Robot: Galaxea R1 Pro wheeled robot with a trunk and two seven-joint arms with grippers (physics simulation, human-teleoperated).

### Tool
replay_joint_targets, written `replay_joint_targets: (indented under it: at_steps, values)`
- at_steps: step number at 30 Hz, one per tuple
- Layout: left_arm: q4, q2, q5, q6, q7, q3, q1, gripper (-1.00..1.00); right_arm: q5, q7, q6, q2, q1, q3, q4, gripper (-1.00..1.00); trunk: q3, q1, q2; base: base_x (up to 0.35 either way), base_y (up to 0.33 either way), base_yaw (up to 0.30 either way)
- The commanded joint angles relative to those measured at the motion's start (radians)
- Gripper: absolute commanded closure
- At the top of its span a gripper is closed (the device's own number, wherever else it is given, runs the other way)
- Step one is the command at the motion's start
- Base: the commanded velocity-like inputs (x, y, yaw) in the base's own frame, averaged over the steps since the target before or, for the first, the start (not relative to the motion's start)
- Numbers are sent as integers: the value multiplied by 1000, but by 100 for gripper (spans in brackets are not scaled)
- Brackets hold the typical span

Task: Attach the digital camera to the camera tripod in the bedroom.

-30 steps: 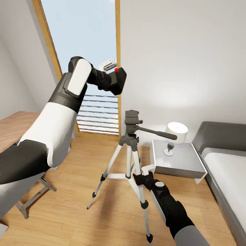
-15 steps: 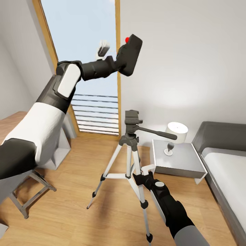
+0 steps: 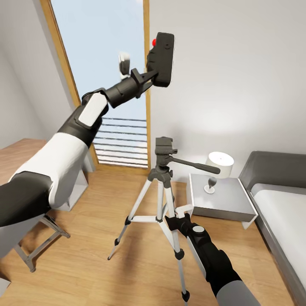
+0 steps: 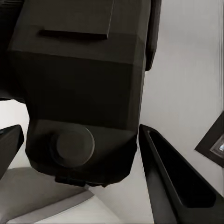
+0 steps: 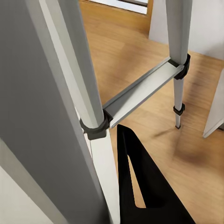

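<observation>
**Camera lifted high, not yet on the tripod head**

So, head view: over the last second the left arm swung up and out. The left gripper (image 3: 146, 77) went from roughly window-rail height to well above the camera tripod (image 3: 162, 178), and the digital camera (image 3: 161, 59) rolled from lying tilted to standing nearly on edge, red spot facing the window (image 3: 102, 63). Tripod, bedside cabinet (image 3: 221, 199) and lamp (image 3: 219, 165) did not move. The right gripper (image 3: 176, 221) stayed low by the tripod's leg brace, apparently steadying it.

Left wrist view: the fingers (image 4: 172, 182) sat on either side of the camera body, closed on it; lens side faced the wrist camera.

Right wrist view: one dark finger (image 5: 140, 186) sat just beside a silver leg. Whether it was clamped on that leg, I cannot tell.

Judgement: the lift bought clearance. What remained was re-levelling the camera and lowering it onto the head plate.
</observation>
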Motion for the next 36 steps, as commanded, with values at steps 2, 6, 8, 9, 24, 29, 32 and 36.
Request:
replay_joint_targets:
  at_steps: [2,6,8,9,24,29,32,36]
  values:
    - [-33,20,24,4,-7,1,-1,100,5,5,6,0,-1,-1,-2,100,-2,1,-2,0,0,0]
    - [-106,59,44,13,-8,5,0,100,5,5,6,0,-1,-1,-2,100,-2,1,-2,0,0,0]
    - [-144,75,58,20,-8,11,0,100,5,5,6,0,-1,-1,-2,100,-2,1,-2,0,0,0]
    - [-157,79,63,21,-7,14,0,100,5,5,6,0,-1,-1,-2,100,-2,1,-2,0,0,0]
    - [-278,106,73,79,49,22,0,100,5,5,6,-1,-1,-1,-2,100,-2,1,-2,0,0,0]
    - [-314,215,-29,319,31,24,0,100,5,5,6,-1,-1,-1,-2,100,-2,1,-2,0,0,0]
    - [-350,267,-75,357,-32,23,-1,100,5,5,4,-1,-1,-1,-2,100,-2,1,-2,0,0,0]
    - [-378,306,-151,374,-149,23,-1,100,5,5,0,-1,-1,-1,-2,100,-2,1,-2,0,0,0]
